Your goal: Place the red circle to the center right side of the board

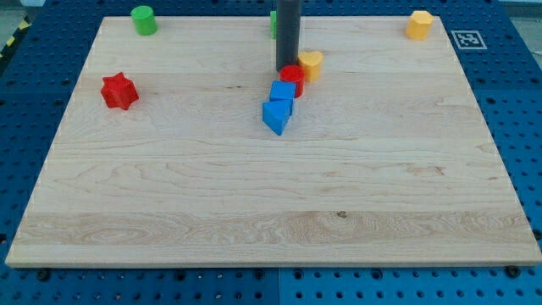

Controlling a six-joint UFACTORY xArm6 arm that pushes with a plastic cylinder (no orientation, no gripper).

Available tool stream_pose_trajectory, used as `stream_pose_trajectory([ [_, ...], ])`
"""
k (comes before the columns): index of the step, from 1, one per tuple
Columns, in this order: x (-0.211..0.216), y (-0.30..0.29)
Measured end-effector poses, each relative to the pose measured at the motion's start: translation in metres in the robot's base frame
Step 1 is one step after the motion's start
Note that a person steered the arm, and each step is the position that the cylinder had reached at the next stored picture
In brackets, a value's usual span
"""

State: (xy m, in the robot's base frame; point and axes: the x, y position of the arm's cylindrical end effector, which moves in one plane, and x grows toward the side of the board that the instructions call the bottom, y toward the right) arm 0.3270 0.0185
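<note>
The red circle (293,78) sits at the upper middle of the wooden board (169,195). My tip (286,69) stands at the red circle's upper left edge, touching or nearly touching it. A yellow heart-like block (312,63) is right next to the red circle on its upper right. A blue cube (282,93) lies just below the red circle, and a blue triangle-like block (275,116) lies just below that.
A red star (118,91) lies at the view's left. A green cylinder (143,19) is at the top left. A yellow hexagon-like block (418,24) is at the top right. A green block (273,22) shows partly behind the rod at the top edge.
</note>
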Motion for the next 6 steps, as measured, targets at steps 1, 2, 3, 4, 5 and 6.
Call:
stream_pose_trajectory([
  [1, 0.010, -0.018],
  [2, 0.037, -0.007],
  [3, 0.045, 0.041],
  [4, 0.059, 0.084],
  [5, 0.084, 0.112],
  [6, 0.095, 0.127],
])
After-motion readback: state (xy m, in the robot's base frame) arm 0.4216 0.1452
